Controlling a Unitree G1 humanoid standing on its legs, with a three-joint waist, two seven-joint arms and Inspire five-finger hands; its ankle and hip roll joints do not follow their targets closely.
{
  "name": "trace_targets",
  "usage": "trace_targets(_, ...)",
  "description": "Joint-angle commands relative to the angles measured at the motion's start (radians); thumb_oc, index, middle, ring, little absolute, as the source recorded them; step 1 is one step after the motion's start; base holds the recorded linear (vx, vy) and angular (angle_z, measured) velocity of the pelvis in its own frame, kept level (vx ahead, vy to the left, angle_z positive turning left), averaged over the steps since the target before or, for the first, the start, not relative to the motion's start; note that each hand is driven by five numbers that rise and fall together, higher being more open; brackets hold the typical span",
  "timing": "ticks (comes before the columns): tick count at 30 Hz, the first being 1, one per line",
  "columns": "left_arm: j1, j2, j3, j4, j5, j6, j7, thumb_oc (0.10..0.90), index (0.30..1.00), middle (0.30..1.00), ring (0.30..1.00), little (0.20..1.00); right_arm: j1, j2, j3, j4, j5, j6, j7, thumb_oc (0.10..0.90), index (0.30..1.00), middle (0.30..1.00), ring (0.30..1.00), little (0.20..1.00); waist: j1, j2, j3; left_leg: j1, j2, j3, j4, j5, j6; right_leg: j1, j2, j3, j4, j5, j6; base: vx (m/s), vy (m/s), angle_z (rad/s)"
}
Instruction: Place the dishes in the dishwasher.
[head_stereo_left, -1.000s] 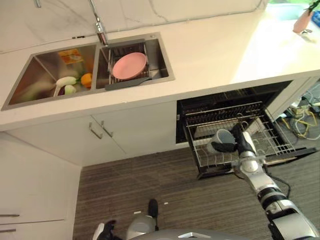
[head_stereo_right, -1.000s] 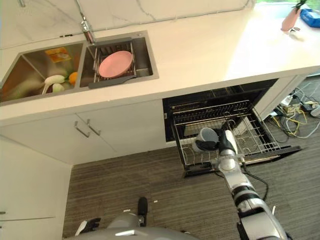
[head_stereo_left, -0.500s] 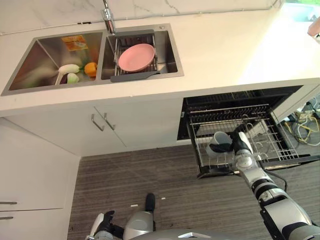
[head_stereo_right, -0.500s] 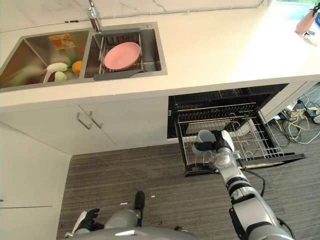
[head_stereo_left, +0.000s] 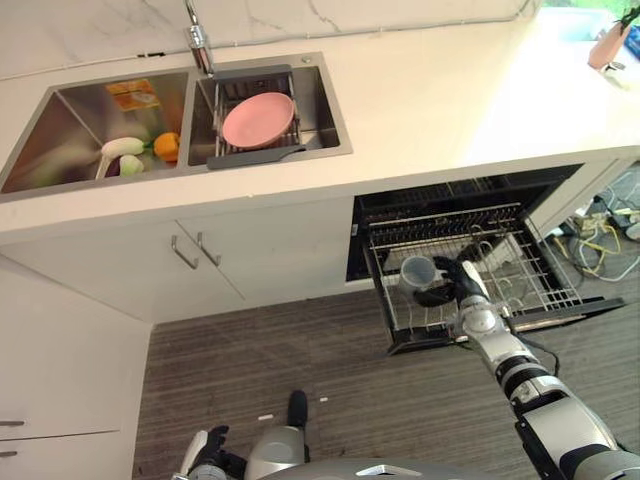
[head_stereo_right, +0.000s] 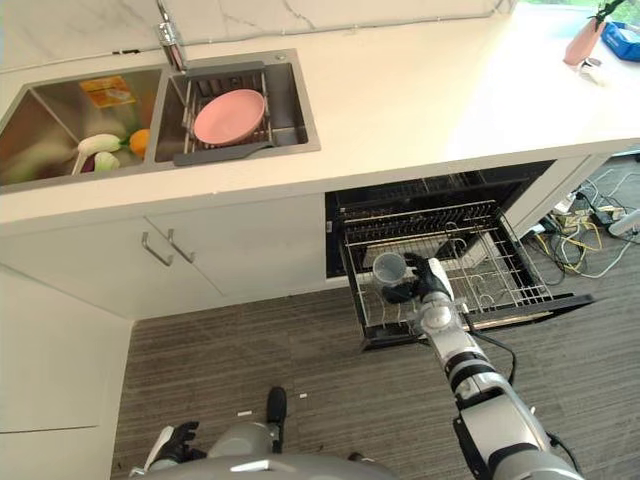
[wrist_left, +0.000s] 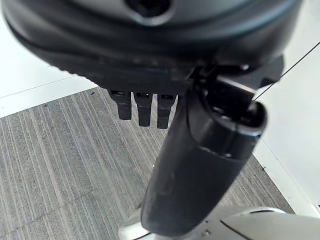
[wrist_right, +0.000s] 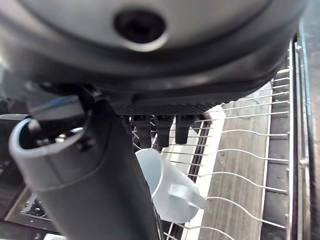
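My right hand (head_stereo_left: 455, 287) reaches over the front left part of the pulled-out dishwasher rack (head_stereo_left: 530, 275), its thumb and fingers opening to let go of a grey cup (head_stereo_left: 417, 270). The cup's mouth faces up and it sits just above the rack wires. In the right wrist view the pale cup (wrist_right: 167, 192) shows between the thumb (wrist_right: 85, 185) and the fingers (wrist_right: 157, 131), over the wires. A pink plate (head_stereo_left: 258, 119) lies on a drainer in the right basin of the sink (head_stereo_left: 330, 100). My left hand (wrist_left: 200, 165) hangs over the floor with relaxed fingers.
The left basin holds an orange (head_stereo_left: 167, 147), pale vegetables (head_stereo_left: 122, 152) and a yellow packet (head_stereo_left: 132, 94). A faucet (head_stereo_left: 196, 38) stands behind the sink. White cabinet doors (head_stereo_left: 250, 255) lie left of the dishwasher. Loose cables (head_stereo_left: 600, 225) lie on the floor at the right.
The view has shifted. My right hand has carried the cup slightly towards the rack's left side and turned its mouth more upward.
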Motion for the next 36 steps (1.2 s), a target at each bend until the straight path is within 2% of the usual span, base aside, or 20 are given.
trace_targets(1,-0.053,-0.003,-0.018,0.055,0.027,0.001,0.002,0.800,0.900,0.900,0.900,0.900,-0.151,-0.115,0.047,-0.119,0.002,-0.072,0.017,0.800,0.900,0.900,0.900,0.900,0.010,-0.003,-0.017,0.107,0.113,0.096,0.007,-0.019,-0.104,-0.075,-0.043,0.046,-0.031,0.140,0.070,-0.01,0.003,-0.05)
trace_targets(6,-0.062,-0.001,0.001,0.074,0.050,0.016,-0.006,0.800,0.900,0.900,0.900,0.900,-0.086,-0.213,0.022,-0.371,0.003,-0.085,0.053,0.800,0.900,0.900,0.900,0.900,-0.016,-0.003,-0.026,0.118,0.113,0.103,0.007,-0.022,-0.105,-0.070,-0.042,0.052,-0.031,0.141,0.071,-0.01,0.005,-0.05)
trace_targets(9,-0.063,-0.007,0.041,0.090,0.066,0.022,-0.004,0.800,0.900,0.900,0.900,0.900,0.113,-0.216,-0.131,-0.642,0.085,-0.136,0.054,0.800,0.900,0.900,0.900,0.900,-0.038,0.008,-0.032,0.122,0.111,0.104,0.007,-0.026,-0.102,-0.067,-0.044,0.051,-0.028,0.139,0.072,0.00,0.012,-0.06)
trace_targets(11,-0.053,-0.022,0.105,0.100,0.011,0.010,-0.020,0.800,0.900,0.900,0.900,0.900,0.286,-0.134,-0.255,-0.839,0.259,-0.207,0.109,0.800,0.900,0.900,0.900,0.900,-0.046,0.017,-0.030,0.130,0.111,0.103,0.007,-0.030,-0.101,-0.060,-0.047,0.043,-0.023,0.133,0.072,-0.01,-0.007,0.06)
trace_targets(13,-0.051,-0.030,0.133,0.119,-0.022,0.012,-0.038,0.800,0.900,0.900,0.900,0.900,0.331,-0.098,-0.292,-0.870,0.317,-0.218,0.126,0.800,0.900,0.900,0.900,0.900,-0.049,0.020,-0.034,0.123,0.111,0.102,0.007,-0.026,-0.101,-0.063,-0.048,0.037,-0.024,0.135,0.072,0.00,-0.008,0.02)
trace_targets(14,-0.040,-0.039,0.193,0.151,-0.083,0.015,-0.056,0.800,0.900,0.900,0.900,0.900,0.400,-0.014,-0.352,-0.973,0.445,-0.259,0.166,0.800,0.900,0.900,0.900,0.900,-0.049,0.024,-0.037,0.121,0.111,0.099,0.007,-0.025,-0.104,-0.058,-0.051,0.023,-0.023,0.133,0.071,0.00,0.000,0.00)
trace_targets(17,-0.020,-0.040,0.242,0.145,-0.147,0.010,-0.068,0.800,0.900,0.900,0.900,0.900,0.441,0.043,-0.370,-1.043,0.544,-0.283,0.204,0.800,0.900,0.900,0.900,0.900,-0.045,0.026,-0.034,0.119,0.108,0.093,0.016,-0.027,-0.105,-0.054,-0.054,0.011,-0.022,0.130,0.070,0.00,-0.019,-0.03)
trace_targets(18,-0.010,-0.036,0.258,0.149,-0.158,0.010,-0.066,0.800,0.900,0.900,0.900,0.900,0.442,0.055,-0.376,-1.079,0.569,-0.294,0.209,0.800,0.900,0.900,0.900,0.900,-0.040,0.024,-0.027,0.106,0.106,0.089,0.052,-0.035,-0.105,-0.053,-0.058,0.011,-0.020,0.129,0.068,-0.04,-0.078,0.09)
trace_targets(19,-0.005,-0.029,0.268,0.147,-0.169,0.006,-0.060,0.800,0.900,0.900,0.900,0.900,0.434,0.070,-0.370,-1.107,0.629,-0.302,0.230,0.800,0.900,0.900,0.900,0.900,-0.033,0.016,-0.011,0.048,0.103,0.078,0.169,-0.065,-0.109,-0.055,-0.070,0.007,-0.018,0.128,0.062,-0.14,-0.126,0.10)
trace_targets(20,-0.007,-0.026,0.267,0.132,-0.184,0.002,-0.050,0.800,0.900,0.900,0.900,0.900,0.421,0.052,-0.354,-1.148,0.652,-0.322,0.228,0.800,0.900,0.900,0.900,0.900,-0.017,0.008,0.033,-0.073,0.103,0.070,0.371,-0.050,-0.147,-0.053,-0.090,0.001,-0.017,0.122,0.048,-0.16,-0.144,0.22)
trace_targets(21,-0.015,-0.021,0.275,0.125,-0.190,0.001,-0.039,0.800,0.900,0.900,0.900,0.900,0.413,0.027,-0.357,-1.186,0.628,-0.321,0.222,0.800,0.900,0.900,0.900,0.900,-0.009,0.006,0.047,-0.125,0.102,0.080,0.460,-0.032,-0.172,-0.048,-0.097,-0.008,-0.020,0.117,0.039,-0.13,-0.090,0.54)
trace_targets(22,-0.019,-0.023,0.281,0.125,-0.195,0.002,-0.036,0.800,0.900,0.900,0.900,0.900,0.402,0.019,-0.363,-1.212,0.613,-0.309,0.219,0.800,0.900,0.900,0.900,0.900,0.001,0.010,0.050,-0.151,0.105,0.081,0.463,-0.004,-0.182,-0.043,-0.097,-0.019,-0.029,0.116,0.042,0.00,-0.021,1.11)
trace_targets(23,-0.021,-0.024,0.282,0.131,-0.194,0.001,-0.026,0.800,0.900,0.900,0.900,0.900,0.395,0.014,-0.364,-1.223,0.596,-0.313,0.210,0.800,0.900,0.900,0.900,0.900,0.001,0.015,0.047,-0.175,0.137,0.124,0.453,0.018,-0.182,-0.034,-0.096,-0.034,-0.031,0.104,0.046,0.10,0.094,1.40)
trace_targets(25,-0.012,-0.036,0.290,0.150,-0.178,0.008,-0.015,0.800,0.900,0.900,0.900,0.900,0.396,0.008,-0.363,-1.242,0.587,-0.307,0.212,0.800,0.900,0.900,0.900,0.900,-0.001,0.037,0.022,-0.163,0.215,0.212,0.281,0.047,-0.157,-0.013,-0.088,-0.061,-0.031,0.091,0.069,0.21,0.177,0.75)
trace_targets(26,-0.012,-0.036,0.290,0.150,-0.178,0.008,-0.015,0.800,0.900,0.900,0.900,0.900,0.396,0.008,-0.363,-1.242,0.587,-0.307,0.212,0.800,0.900,0.900,0.900,0.900,-0.001,0.037,0.022,-0.163,0.215,0.212,0.281,0.047,-0.157,-0.013,-0.088,-0.061,-0.031,0.091,0.069,0.22,0.174,0.21)
trace_targets(29,-0.005,-0.056,0.289,0.169,-0.166,0.021,0.005,0.800,0.900,0.900,0.900,0.900,0.391,-0.049,-0.361,-1.222,0.484,-0.297,0.171,0.800,0.900,0.900,0.900,0.900,0.007,0.031,-0.001,-0.151,0.267,0.233,0.093,0.111,-0.145,0.028,-0.120,-0.077,-0.031,0.092,0.112,0.33,0.263,0.39)
trace_targets(31,-0.004,-0.062,0.300,0.169,-0.186,0.008,0.009,0.800,0.900,0.900,0.900,0.900,0.390,-0.049,-0.373,-1.251,0.458,-0.276,0.182,0.800,0.900,0.900,0.900,0.900,-0.001,0.029,-0.017,-0.112,0.233,0.231,0.071,0.116,-0.136,0.058,-0.146,-0.072,-0.020,0.095,0.127,0.35,0.334,0.29)
trace_targets(33,-0.024,-0.053,0.293,0.153,-0.186,0.009,0.010,0.800,0.900,0.900,0.900,0.900,0.423,-0.036,-0.402,-1.242,0.402,-0.274,0.150,0.800,0.900,0.900,0.900,0.900,-0.008,0.008,-0.050,-0.064,0.155,0.256,0.033,0.084,-0.089,0.036,-0.221,-0.087,0.128,0.089,0.130,0.30,0.341,0.20)
trace_targets(35,-0.037,-0.046,0.284,0.145,-0.187,0.008,0.011,0.800,0.900,0.900,0.900,0.900,0.422,-0.022,-0.407,-1.238,0.384,-0.277,0.137,0.800,0.900,0.900,0.900,0.900,-0.011,-0.002,-0.051,-0.052,0.128,0.258,0.024,0.062,-0.068,-0.005,-0.258,-0.083,0.220,0.093,0.134,0.14,0.183,0.31)
trace_targets(36,-0.057,-0.031,0.272,0.132,-0.185,0.008,0.012,0.800,0.900,0.900,0.900,0.900,0.423,-0.002,-0.414,-1.236,0.361,-0.282,0.120,0.800,0.900,0.900,0.900,0.900,-0.026,-0.010,-0.050,-0.034,0.100,0.249,0.013,0.039,-0.047,-0.044,-0.285,-0.060,0.308,0.127,0.142,0.19,0.219,0.20)
